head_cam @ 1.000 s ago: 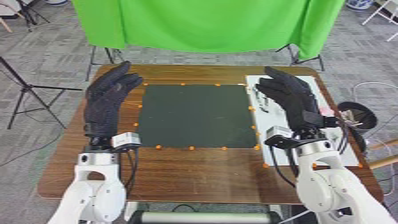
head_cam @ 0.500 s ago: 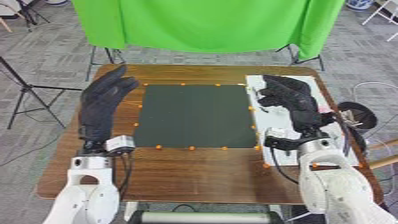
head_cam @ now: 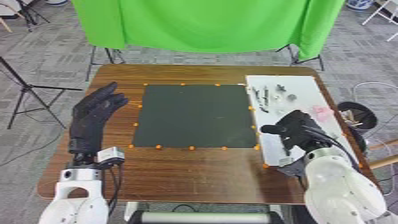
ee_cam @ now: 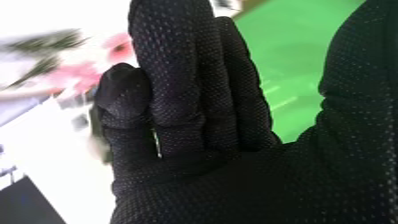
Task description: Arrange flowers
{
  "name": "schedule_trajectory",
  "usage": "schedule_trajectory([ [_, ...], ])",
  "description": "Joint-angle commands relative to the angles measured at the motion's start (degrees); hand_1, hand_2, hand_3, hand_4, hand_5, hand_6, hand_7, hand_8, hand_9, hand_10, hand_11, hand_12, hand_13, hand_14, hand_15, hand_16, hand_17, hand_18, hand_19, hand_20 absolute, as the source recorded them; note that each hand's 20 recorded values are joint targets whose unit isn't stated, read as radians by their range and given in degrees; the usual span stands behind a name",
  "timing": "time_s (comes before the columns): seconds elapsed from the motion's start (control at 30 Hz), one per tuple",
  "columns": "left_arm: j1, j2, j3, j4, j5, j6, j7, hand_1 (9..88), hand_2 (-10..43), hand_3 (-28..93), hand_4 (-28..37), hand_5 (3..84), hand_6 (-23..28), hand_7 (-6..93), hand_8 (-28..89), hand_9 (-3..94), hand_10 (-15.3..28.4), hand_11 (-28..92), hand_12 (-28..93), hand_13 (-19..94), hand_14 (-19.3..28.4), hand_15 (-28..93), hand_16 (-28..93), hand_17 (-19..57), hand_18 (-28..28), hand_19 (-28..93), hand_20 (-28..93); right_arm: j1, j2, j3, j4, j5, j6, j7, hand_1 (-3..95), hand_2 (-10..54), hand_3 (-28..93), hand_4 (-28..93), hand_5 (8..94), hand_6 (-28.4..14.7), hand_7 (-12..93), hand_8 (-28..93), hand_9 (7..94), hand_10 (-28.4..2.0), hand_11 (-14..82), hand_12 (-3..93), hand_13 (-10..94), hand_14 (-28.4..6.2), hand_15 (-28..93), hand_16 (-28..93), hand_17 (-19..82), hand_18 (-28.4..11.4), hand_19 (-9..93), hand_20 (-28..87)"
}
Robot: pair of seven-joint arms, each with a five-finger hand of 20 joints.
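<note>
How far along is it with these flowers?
Barely begun, it seems. Done: no finished arrangement that I can see. In hand: nothing visible; the right hand is curled over the white board, the left hand open at the table's left. Left to do: probably all the arranging, as pink flowers lie on the board.

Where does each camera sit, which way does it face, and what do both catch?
Head view: on the robot's head, facing forward and down over the table and dark mat; both arms show, with the left hand and right hand.
Right wrist view: on the right wrist, facing out along that hand's glove, its fingers curled.
Shared: the right hand, white board, pink flower and green cloth.
</note>
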Motion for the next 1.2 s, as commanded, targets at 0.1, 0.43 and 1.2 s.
schedule_trajectory([
  [0.1,0.8,-0.05,0.12,-0.07,0.43,-0.97,-1.33,36.6,-7.3,65,-15.6,50.2,2.5,15.8,-7,50.8,14.0,24,13,45,17.5,29,-1,19.3,14.3,15,27,-1.36,0.62,-2.41,3.59,-11.01,3.66,1.01,31.3,-9.5,64,-26,68.1,-5.6,13,-7,77.8,-16.0,17.3,19.3,82,-7.9,47,28,51,-17.2,88,50],
  [0.43,0.54,-0.24,0.11,-0.06,0.74,-2.01,-2.23,36.4,-7.2,65,-15.4,49.9,2.6,15.5,-7,50.7,14.1,23,13,45,17.5,30,-1,19.3,14.3,15,27,0.51,0.52,-6.6,8.31,-16.42,3.4,4.58,36.6,-9.5,66,-25,70.9,-3.3,16,-8,81.6,-14.7,20.0,20.3,86,-5.6,48,29,54,-15.4,91,47],
  [1.2,1.18,-0.86,-0.37,-0.26,0.63,-3.81,-3.78,36.4,-7.1,65,-15.3,49.4,2.8,14.8,-7,50.4,14.0,23,13,45,17.4,29,-1,19.5,14.3,15,26,-2.15,-1.28,-8.76,13.6,-12.62,3.87,7.37,64.6,-9.5,54,-13,75.6,-1.7,21,16,93.0,-9.2,13.4,46.4,93,-1.7,45,34,64,-9.1,88,40],
])
